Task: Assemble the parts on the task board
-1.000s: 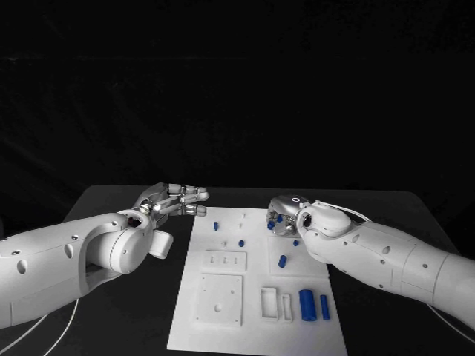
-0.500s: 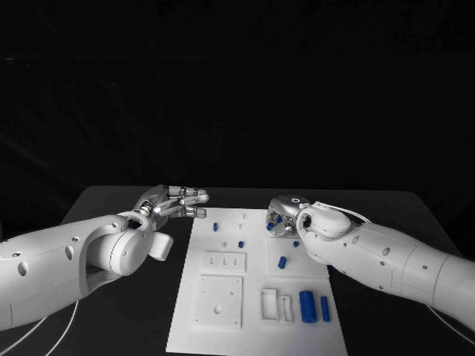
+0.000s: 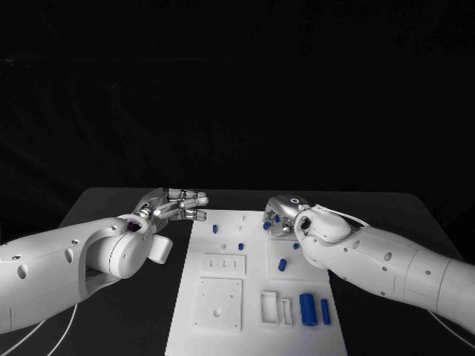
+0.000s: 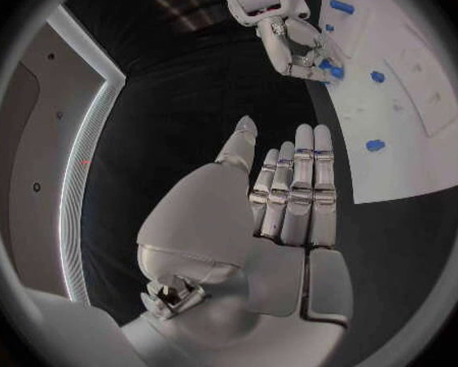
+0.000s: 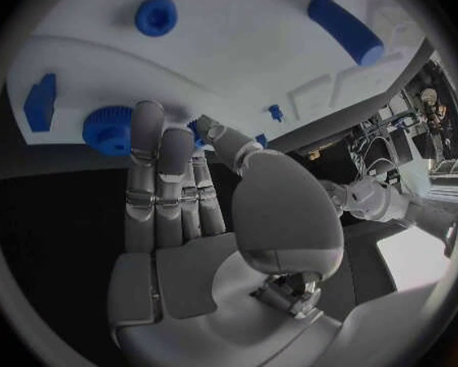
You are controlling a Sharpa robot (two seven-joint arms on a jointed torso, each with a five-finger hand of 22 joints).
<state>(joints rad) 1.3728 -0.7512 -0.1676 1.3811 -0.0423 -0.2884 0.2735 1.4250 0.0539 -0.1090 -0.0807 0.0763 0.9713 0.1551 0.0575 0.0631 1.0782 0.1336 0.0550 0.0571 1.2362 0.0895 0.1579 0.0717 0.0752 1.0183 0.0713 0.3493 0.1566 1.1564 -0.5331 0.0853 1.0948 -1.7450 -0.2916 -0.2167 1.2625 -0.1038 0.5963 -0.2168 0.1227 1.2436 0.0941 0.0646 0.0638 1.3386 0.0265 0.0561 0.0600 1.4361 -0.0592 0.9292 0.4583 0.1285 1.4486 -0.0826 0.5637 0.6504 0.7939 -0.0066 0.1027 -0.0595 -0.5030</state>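
The white task board (image 3: 227,326) lies lengthwise in the middle of the table. My right hand (image 3: 281,213) is bent down over its far right corner. There its fingertips (image 5: 146,118) and thumb close on a blue gear (image 5: 105,130) at the board's edge. Beside the gear are a blue block (image 5: 41,102), a second blue gear (image 5: 155,14) and a blue cylinder (image 5: 343,28). My left hand (image 3: 177,202) hovers at the board's far left corner, fingers straight and together (image 4: 295,192), holding nothing. Small blue pegs (image 3: 240,246) stand in the board.
Two blue cylinders (image 3: 307,307) lie at the board's near right, beside white recessed blocks (image 3: 220,300). A short blue piece (image 3: 283,262) lies mid-right. Black table (image 3: 120,215) surrounds the board on both sides.
The head camera has shifted slightly. Both hands stay about where they were, the right hand still at the blue gear.
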